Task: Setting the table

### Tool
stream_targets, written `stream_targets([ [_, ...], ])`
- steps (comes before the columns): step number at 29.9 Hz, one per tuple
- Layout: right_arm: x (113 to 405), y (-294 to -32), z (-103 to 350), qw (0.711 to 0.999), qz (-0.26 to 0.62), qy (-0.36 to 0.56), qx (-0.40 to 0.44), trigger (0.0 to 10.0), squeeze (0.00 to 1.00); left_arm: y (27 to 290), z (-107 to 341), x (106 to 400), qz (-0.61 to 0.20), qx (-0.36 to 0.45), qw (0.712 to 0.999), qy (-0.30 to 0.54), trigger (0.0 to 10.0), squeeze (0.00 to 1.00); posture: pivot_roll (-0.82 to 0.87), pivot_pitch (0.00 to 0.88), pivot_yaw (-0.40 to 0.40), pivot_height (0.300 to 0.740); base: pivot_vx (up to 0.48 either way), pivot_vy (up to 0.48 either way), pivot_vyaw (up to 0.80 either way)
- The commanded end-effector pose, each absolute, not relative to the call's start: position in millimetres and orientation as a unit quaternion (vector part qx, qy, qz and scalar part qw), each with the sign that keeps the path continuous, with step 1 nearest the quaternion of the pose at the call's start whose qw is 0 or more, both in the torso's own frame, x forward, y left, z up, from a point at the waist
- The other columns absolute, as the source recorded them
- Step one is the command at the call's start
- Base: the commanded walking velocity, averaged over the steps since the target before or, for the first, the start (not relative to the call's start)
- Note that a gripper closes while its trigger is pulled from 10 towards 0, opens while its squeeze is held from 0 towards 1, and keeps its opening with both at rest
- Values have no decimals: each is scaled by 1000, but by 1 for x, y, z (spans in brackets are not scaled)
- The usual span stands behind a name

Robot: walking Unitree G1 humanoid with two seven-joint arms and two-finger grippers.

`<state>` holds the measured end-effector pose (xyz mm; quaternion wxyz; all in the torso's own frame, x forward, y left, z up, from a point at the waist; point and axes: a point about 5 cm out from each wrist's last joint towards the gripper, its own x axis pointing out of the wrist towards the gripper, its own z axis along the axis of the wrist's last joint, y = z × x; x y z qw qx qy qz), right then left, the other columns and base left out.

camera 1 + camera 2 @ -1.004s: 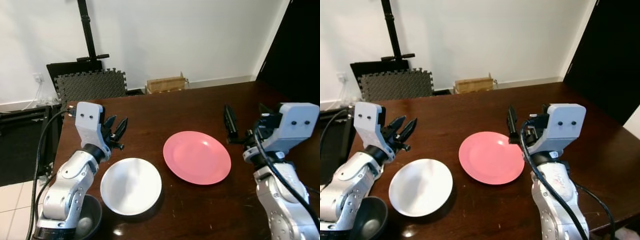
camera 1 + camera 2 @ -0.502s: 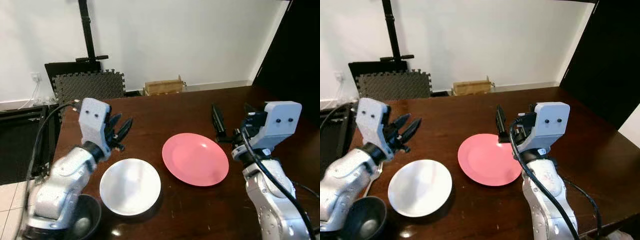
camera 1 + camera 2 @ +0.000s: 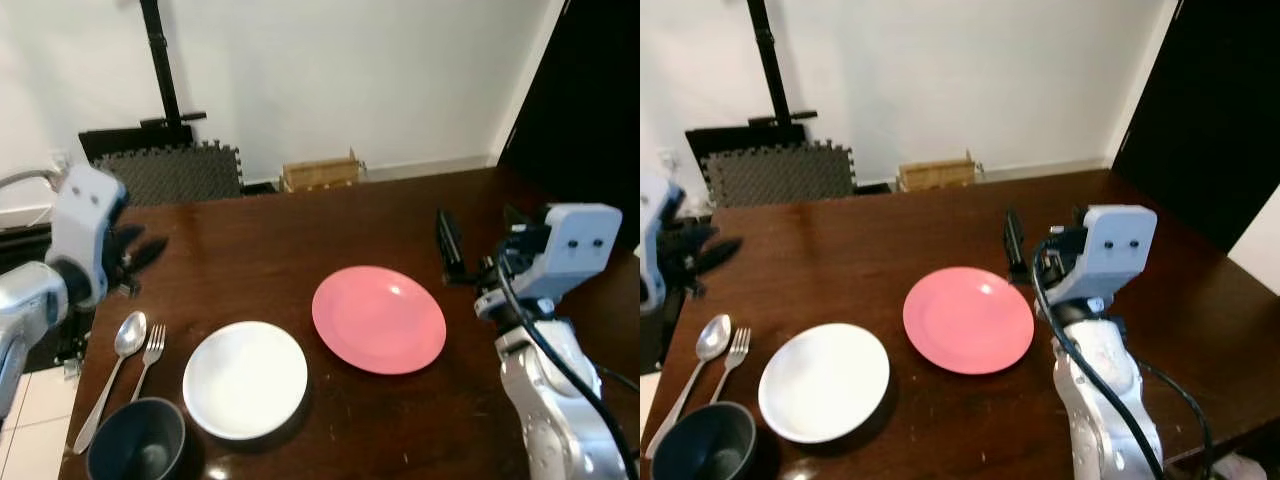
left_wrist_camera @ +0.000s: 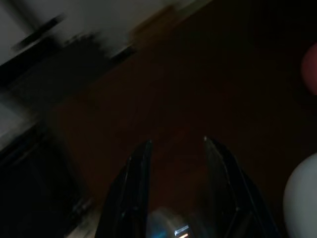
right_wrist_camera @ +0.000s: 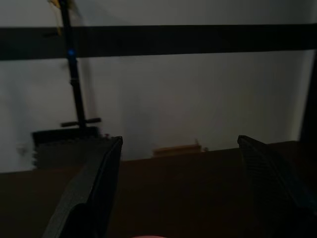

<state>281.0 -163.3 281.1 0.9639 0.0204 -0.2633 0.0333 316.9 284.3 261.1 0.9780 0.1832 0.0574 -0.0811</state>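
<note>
A pink plate (image 3: 378, 318) lies in the middle of the dark wooden table (image 3: 330, 225). A white plate (image 3: 245, 378) sits to its left, nearer me. Left of that, a spoon (image 3: 118, 360) and a fork (image 3: 150, 355) lie side by side, with a dark bowl (image 3: 137, 452) at the front left corner. My left gripper (image 3: 140, 250) hovers open over the table's left edge, beyond the cutlery, holding nothing. My right gripper (image 3: 480, 240) stands open and raised just right of the pink plate, its fingers wide apart and nothing between them.
Beyond the table, against the white wall, stand a cardboard box (image 3: 320, 172), a grey foam mat (image 3: 165, 172) and a black pole stand (image 3: 160, 60). A dark doorway (image 3: 590, 100) is at the far right. The table's left edge drops to tiled floor (image 3: 25, 420).
My left arm has swung left, away from the white plate, uncovering the spoon, fork and bowl. The camera has shifted slightly. The right gripper stays raised beside the pink plate.
</note>
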Motion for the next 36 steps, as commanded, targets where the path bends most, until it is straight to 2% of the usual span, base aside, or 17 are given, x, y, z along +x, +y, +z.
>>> stream_targets([
  [1, 282, -162, 279, 963, 32, -265, 22, 10000, 0, 302, 233, 320, -22, 143, 982, 120, 10000, 0, 54, 0, 49, 740, 0, 0, 0],
  [8, 284, -161, 279, 963, 35, -265, 24, 10000, 0, 303, 208, 322, -57, 86, 980, 172, 10000, 0, 52, 6, 63, 740, 0, 0, 0],
  [12, 282, -161, 278, 963, 35, -265, 22, 10000, 0, 306, 207, 321, -61, 84, 977, 184, 10000, 0, 47, 15, 76, 740, 0, 0, 0],
  [16, 281, -163, 276, 964, 31, -263, 20, 10000, 0, 309, 199, 325, -31, 80, 975, 205, 10000, 0, 47, 20, 83, 740, 0, 0, 0],
  [28, 285, -162, 274, 965, 31, -260, 26, 10000, 0, 295, 163, 325, -52, 71, 963, 254, 10000, 0, 62, 17, 76, 740, 0, 0, 0],
  [36, 286, -162, 275, 965, 32, -260, 24, 10000, 0, 295, 146, 327, -29, 46, 958, 283, 10000, 0, 52, 25, 83, 740, 0, 0, 0],
])
